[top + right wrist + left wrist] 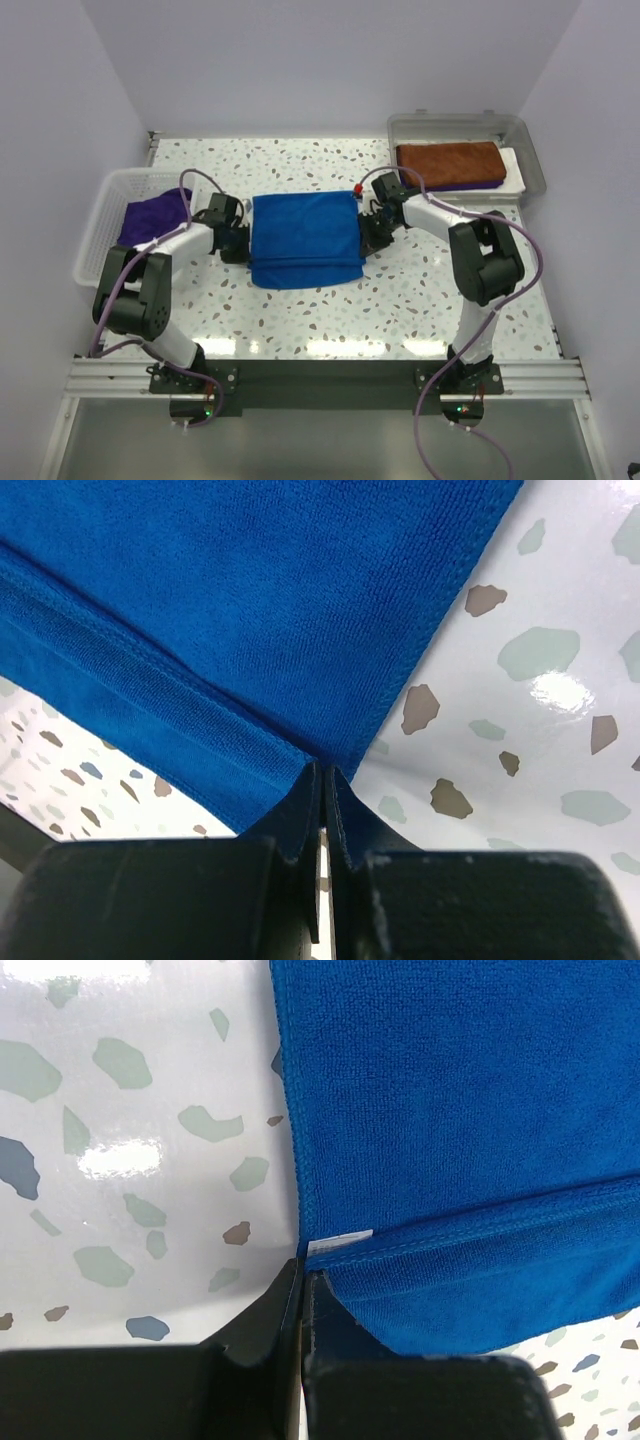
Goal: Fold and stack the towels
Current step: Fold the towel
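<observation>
A royal blue towel (305, 240) lies folded in the middle of the speckled table, its layered edges toward the front. My left gripper (243, 240) is shut on its left edge, pinching the corner by the white label (340, 1243). In the left wrist view the left gripper (303, 1265) meets the blue towel (450, 1110) right at its tips. My right gripper (366, 232) is shut on the opposite edge. The right wrist view shows the right gripper (323, 770) nipping a corner of the blue towel (250, 590). A rust-brown towel (448, 160) rests on a purple towel (470, 185). Another purple towel (150, 215) lies crumpled at the left.
The stacked towels sit in a grey tray (525, 150) at the back right. A white basket (100, 215) at the left edge holds the crumpled purple towel. Speckled tabletop (400, 300) shows in front of the blue towel.
</observation>
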